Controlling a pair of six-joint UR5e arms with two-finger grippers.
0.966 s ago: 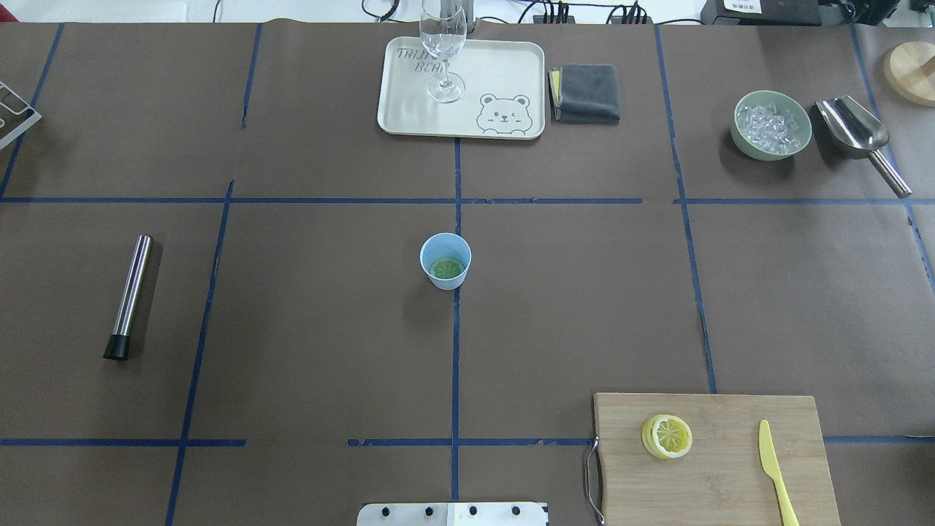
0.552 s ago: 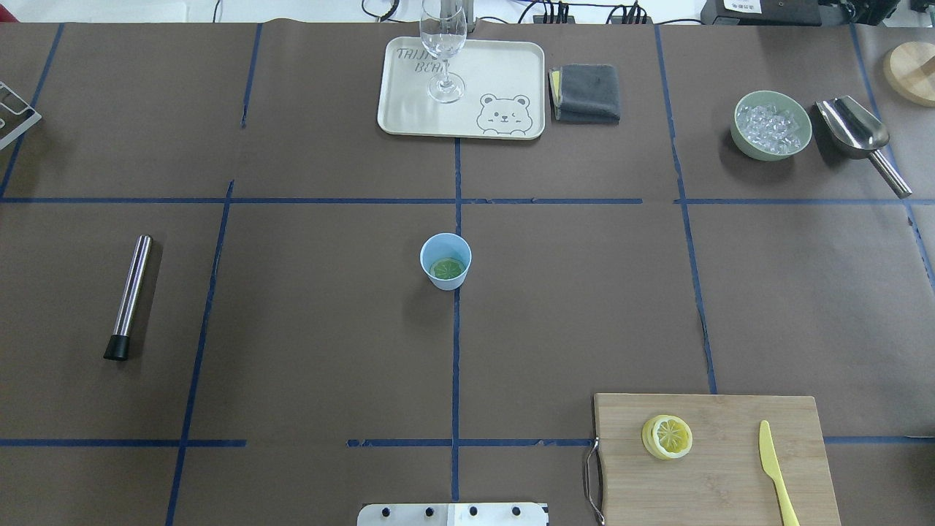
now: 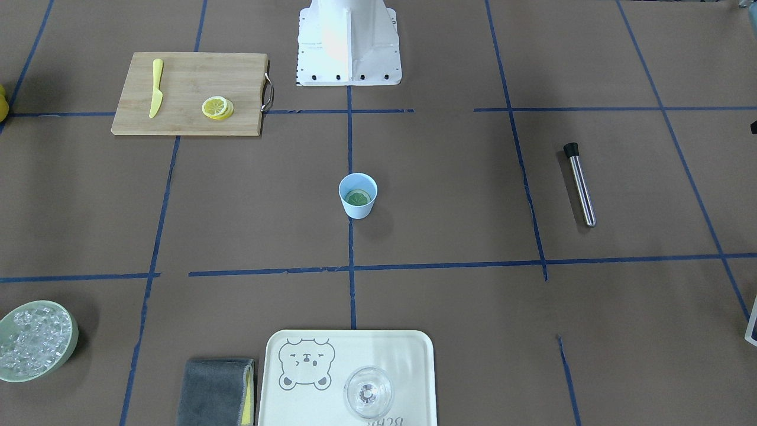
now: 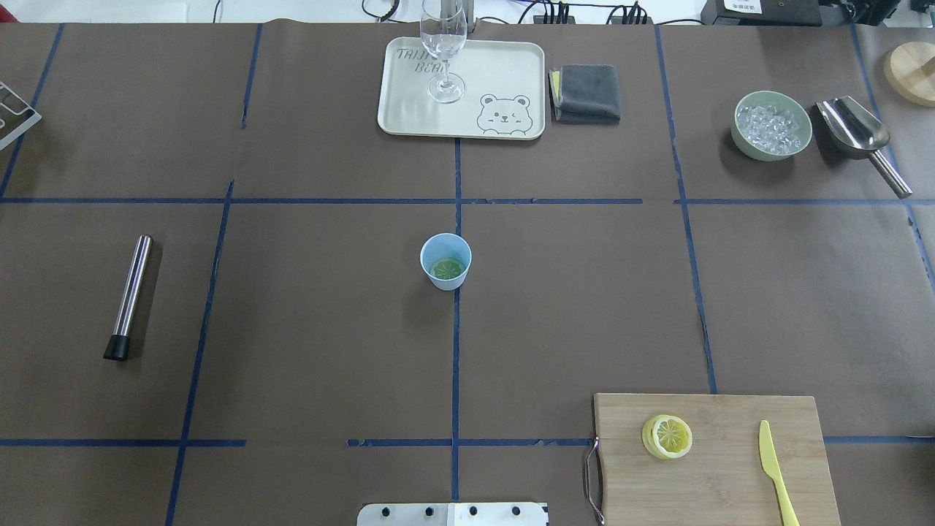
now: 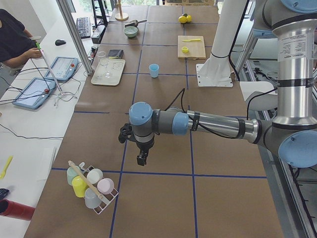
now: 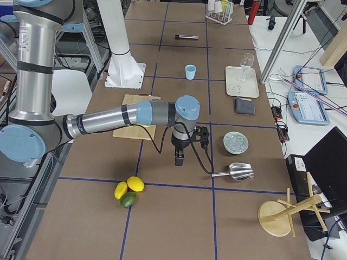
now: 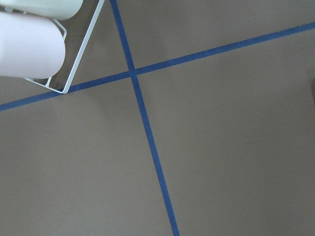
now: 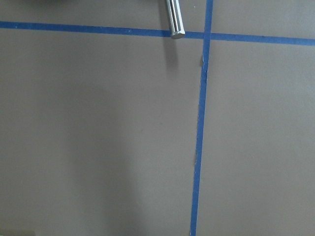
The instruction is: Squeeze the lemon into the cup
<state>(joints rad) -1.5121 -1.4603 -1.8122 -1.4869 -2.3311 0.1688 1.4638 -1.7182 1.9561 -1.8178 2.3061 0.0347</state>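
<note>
The light-blue cup (image 4: 445,261) (image 3: 358,196) stands at the table's middle with a greenish round slice lying in its bottom. The lemon (image 4: 667,436) (image 3: 217,107) lies as a small stack of yellow-rimmed slices on the wooden cutting board (image 4: 730,482). My left gripper (image 5: 142,158) hangs over bare table at the far left end, near a cup rack. My right gripper (image 6: 179,160) hangs over the table at the far right end, near the scoop. Both show only in the side views, so I cannot tell whether they are open or shut.
A yellow toy knife (image 4: 774,467) lies on the board. At the back are a bear tray (image 4: 504,73) with a wine glass (image 4: 443,51), a grey cloth (image 4: 586,92), an ice bowl (image 4: 772,125) and a metal scoop (image 4: 860,139). A steel muddler (image 4: 129,296) lies at left.
</note>
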